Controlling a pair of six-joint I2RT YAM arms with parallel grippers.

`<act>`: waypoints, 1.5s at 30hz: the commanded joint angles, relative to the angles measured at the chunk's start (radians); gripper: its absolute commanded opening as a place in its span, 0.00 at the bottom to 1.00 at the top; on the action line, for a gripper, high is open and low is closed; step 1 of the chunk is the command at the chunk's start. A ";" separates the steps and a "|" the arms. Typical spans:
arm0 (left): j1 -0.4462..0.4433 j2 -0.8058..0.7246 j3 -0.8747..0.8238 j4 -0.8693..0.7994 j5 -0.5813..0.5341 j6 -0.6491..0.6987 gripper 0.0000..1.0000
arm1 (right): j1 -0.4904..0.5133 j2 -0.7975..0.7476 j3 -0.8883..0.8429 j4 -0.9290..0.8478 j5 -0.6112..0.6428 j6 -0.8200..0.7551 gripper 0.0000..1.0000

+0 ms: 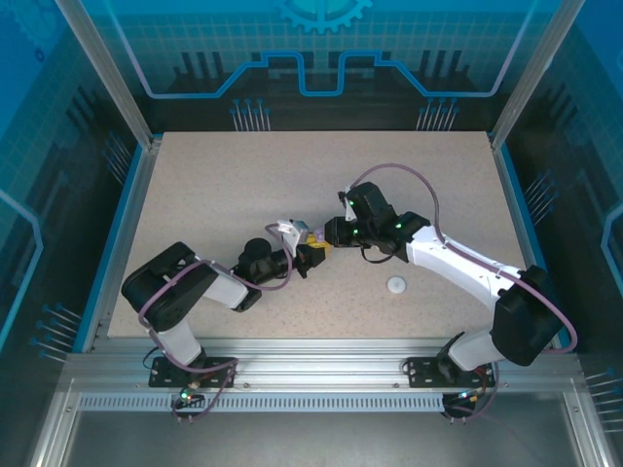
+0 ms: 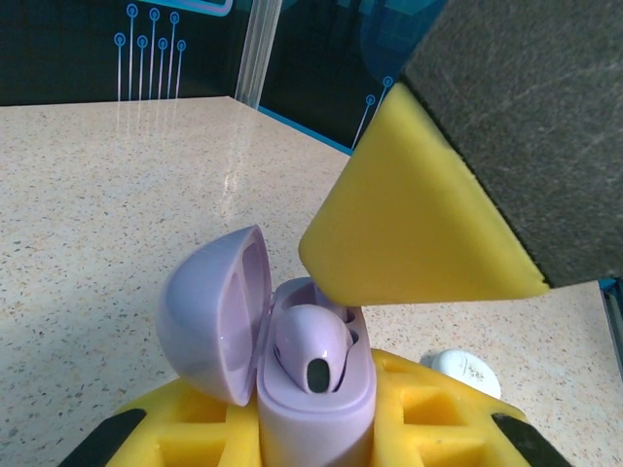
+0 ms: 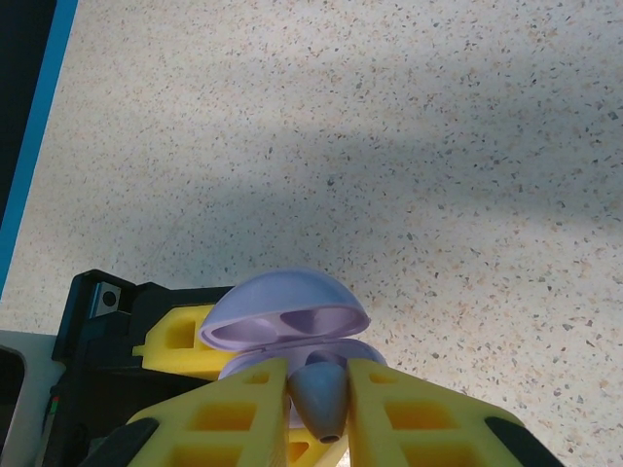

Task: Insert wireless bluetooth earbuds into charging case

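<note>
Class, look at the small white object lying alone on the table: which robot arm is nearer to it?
Right. The right arm is nearer: its white forearm passes just beyond the white object, slightly to its right. The left arm sits well off to the object's left.

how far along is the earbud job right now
Done: the purple case is clamped in the left fingers, lid open. In hand: the right fingers hold a purple earbud at its mouth, seating unclear. Left: release it, close the lid; a white piece lies on the table.
</note>
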 commanded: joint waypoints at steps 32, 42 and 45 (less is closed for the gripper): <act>-0.017 -0.071 0.020 0.060 0.032 0.052 0.10 | -0.012 0.010 0.011 -0.046 -0.008 -0.007 0.28; -0.023 -0.074 0.019 0.067 0.033 0.052 0.10 | -0.016 0.011 0.020 -0.040 -0.006 -0.006 0.29; -0.024 -0.074 0.019 0.069 0.033 0.052 0.10 | -0.016 0.011 0.021 -0.036 -0.008 -0.007 0.30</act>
